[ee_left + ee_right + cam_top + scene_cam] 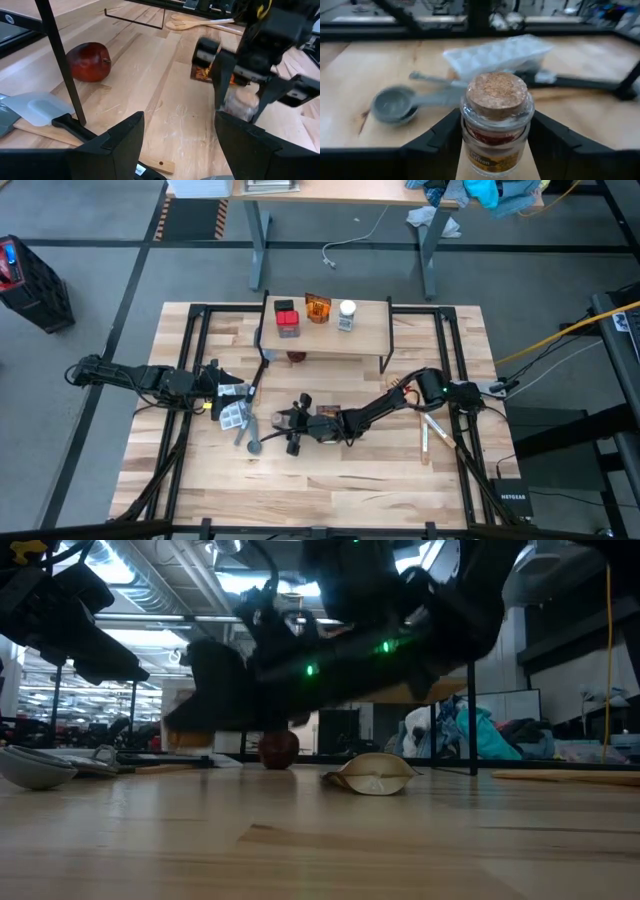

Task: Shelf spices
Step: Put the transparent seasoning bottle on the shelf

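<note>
straddling a cork-topped jar [496, 125] mid-table, the right end effector [495, 145] is clamped already; left end effector [175, 145] gapes empty

Three spice containers [315, 315] on shelf [370, 332] — cork-topped jar [496, 122] held above table [330, 490] between right gripper [495, 150] fingers.

The plank-topped wooden table [320, 480] carries a small raised shelf [370, 335] near its far edge, holding a red-topped box [287, 319], an orange jar [318, 308] and a white-capped jar [347, 314]. On the tabletop lie a red apple [89, 61], a wooden spatula [425, 442], a grey measuring spoon [395, 104] and an ice-cube tray [497, 53]; a cork-topped jar [496, 122] is held above the table.
</note>
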Robot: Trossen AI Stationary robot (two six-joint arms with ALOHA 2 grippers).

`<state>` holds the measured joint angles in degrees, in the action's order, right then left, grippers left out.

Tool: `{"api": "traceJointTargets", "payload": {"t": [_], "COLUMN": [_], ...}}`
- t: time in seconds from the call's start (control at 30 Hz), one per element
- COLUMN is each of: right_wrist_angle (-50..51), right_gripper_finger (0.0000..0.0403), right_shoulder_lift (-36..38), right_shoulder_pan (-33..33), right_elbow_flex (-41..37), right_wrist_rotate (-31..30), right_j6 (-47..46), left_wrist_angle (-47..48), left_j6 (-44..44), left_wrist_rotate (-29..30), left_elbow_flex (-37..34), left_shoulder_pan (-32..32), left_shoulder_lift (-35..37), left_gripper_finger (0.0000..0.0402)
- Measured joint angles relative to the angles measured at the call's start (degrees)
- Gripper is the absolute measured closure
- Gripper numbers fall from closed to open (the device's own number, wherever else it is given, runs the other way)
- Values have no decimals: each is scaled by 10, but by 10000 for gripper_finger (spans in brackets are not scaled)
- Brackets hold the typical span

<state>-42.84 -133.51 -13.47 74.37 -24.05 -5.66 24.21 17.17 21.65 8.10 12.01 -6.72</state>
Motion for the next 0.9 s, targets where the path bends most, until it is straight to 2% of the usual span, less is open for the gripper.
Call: {"api": "traceJointTargets", "payload": {"t": [0.13, 0.27, 0.43, 0.67, 0.9], "right_wrist_angle": [14, 7, 3, -55, -71], "right_gripper_finger": [209, 209, 209, 209, 209], "right_shoulder_lift": [38, 93, 172, 285, 375], "right_shoulder_pan": [3, 15, 43, 100, 155], "right_elbow_flex": [-10, -50, -128, -248, -343], "right_wrist_rotate": [-25, -25, -26, -28, -54], "right_j6": [30, 47, 47, 47, 47], "left_wrist_angle": [0, 0, 0, 0, -1], "left_j6": [0, 0, 0, 0, 0], "left_wrist_rotate": [0, 0, 0, 0, 0], "left_elbow_flex": [0, 0, 0, 0, 0], "left_shoulder_pan": [0, 0, 0, 0, 0], "left_shoulder_lift": [0, 0, 0, 0, -1], "left_gripper_finger": [167, 167, 167, 167, 167]}}
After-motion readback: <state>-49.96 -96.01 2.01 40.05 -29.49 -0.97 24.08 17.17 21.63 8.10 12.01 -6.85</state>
